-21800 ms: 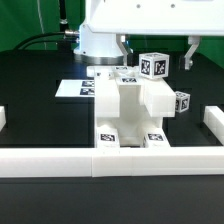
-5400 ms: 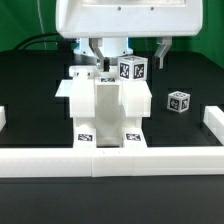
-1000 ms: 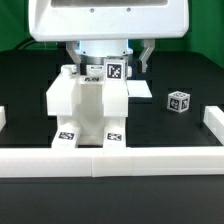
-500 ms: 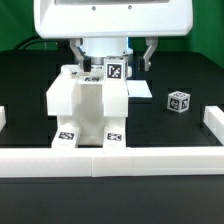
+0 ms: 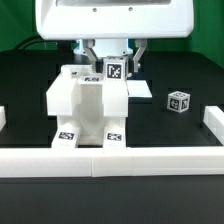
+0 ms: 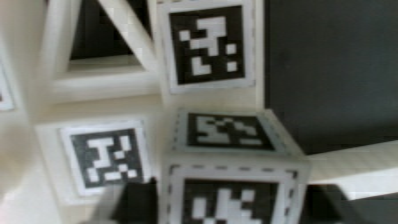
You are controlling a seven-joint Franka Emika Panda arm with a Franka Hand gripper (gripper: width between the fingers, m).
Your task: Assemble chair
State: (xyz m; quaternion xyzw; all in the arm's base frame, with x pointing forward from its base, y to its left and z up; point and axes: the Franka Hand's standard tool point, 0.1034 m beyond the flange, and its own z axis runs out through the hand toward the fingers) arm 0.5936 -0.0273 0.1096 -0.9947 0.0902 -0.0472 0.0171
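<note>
The partly built chair [image 5: 85, 105], chunky white with tags low on its front, stands against the front rail. A small tagged cube [image 5: 113, 70] sits at its top rear. My gripper [image 5: 114, 62] hangs over it with one finger on each side. In the wrist view the cube [image 6: 231, 135] fills the space between my dark fingertips [image 6: 137, 198], which are still closing on its two sides, so my gripper [image 6: 231, 200] is not yet shut on it. Tagged chair panels [image 6: 210, 45] show behind. A second loose cube [image 5: 178, 101] lies on the black table at the exterior view's right.
A long low white rail [image 5: 110, 160] runs along the front, with raised ends at the exterior view's left [image 5: 2, 118] and right [image 5: 214, 120]. A flat white piece [image 5: 141, 91] lies just right of the chair. The robot body fills the top.
My fingers stood wide apart half a second ago and are now closing in on the cube at the chair's top. The chair and the loose cube have stayed put.
</note>
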